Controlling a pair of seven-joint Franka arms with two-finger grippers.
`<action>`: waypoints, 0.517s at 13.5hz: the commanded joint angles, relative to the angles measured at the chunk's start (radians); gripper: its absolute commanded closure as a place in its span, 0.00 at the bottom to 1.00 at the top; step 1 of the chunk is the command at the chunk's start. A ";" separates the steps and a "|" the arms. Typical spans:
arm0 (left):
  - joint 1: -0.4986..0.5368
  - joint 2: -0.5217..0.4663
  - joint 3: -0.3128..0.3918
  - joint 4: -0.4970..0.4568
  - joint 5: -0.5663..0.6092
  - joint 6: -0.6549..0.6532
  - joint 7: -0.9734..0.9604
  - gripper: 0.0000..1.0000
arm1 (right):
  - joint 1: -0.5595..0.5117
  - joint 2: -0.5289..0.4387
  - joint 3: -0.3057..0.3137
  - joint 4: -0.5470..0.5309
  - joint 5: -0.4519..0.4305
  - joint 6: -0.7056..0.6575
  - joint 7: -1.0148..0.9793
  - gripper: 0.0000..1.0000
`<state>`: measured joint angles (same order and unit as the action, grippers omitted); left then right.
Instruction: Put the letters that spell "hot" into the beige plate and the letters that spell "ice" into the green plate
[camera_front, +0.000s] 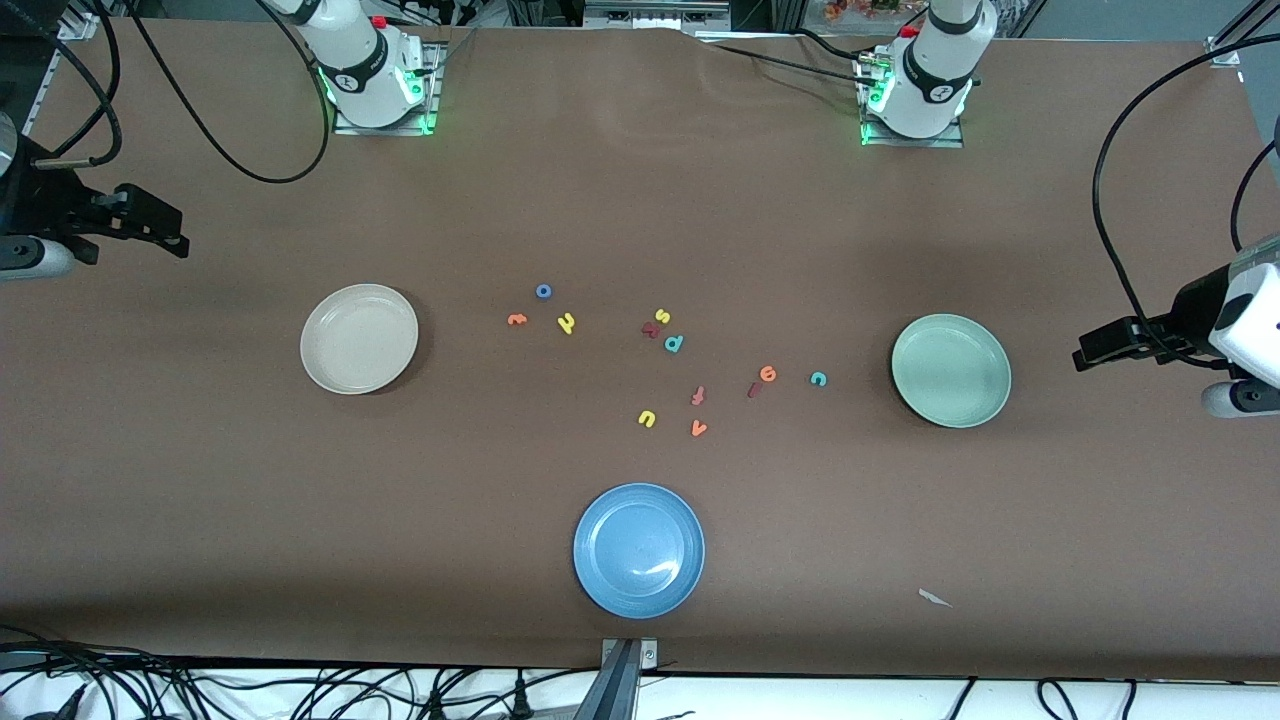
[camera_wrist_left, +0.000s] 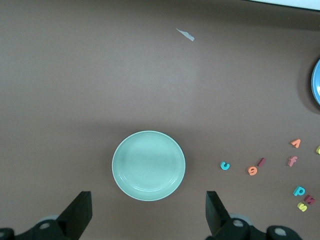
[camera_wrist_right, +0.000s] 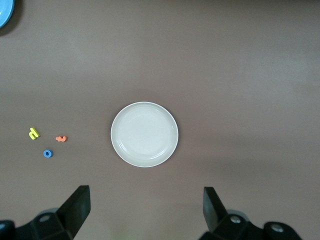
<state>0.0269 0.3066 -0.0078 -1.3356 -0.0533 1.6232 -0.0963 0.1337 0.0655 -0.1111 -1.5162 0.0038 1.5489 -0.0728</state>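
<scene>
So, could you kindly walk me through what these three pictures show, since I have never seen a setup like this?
Two robot arms stand at a brown table. The large picture looks down from across it. The other two come from cameras on the arms' wrists. The left pincer hangs open over the table by the green plate, and the right pincer hangs open by the beige plate. Neither holds anything. A blue plate lies nearest the big camera. Small foam letters are scattered between the plates: a blue "o", orange "t" and yellow "h" toward the beige plate, a teal "c" toward the green one.
</scene>
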 joint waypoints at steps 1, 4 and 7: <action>-0.007 -0.018 0.009 -0.023 -0.019 0.014 0.020 0.00 | -0.005 0.011 0.002 0.022 0.005 -0.003 0.013 0.00; -0.008 -0.018 0.008 -0.023 -0.019 0.014 0.020 0.00 | -0.005 0.011 0.002 0.022 0.004 -0.003 0.013 0.00; -0.008 -0.018 0.008 -0.023 -0.019 0.014 0.020 0.00 | -0.006 0.011 0.001 0.022 0.004 -0.003 0.007 0.00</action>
<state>0.0235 0.3066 -0.0078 -1.3357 -0.0533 1.6232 -0.0963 0.1335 0.0670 -0.1111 -1.5162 0.0038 1.5503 -0.0728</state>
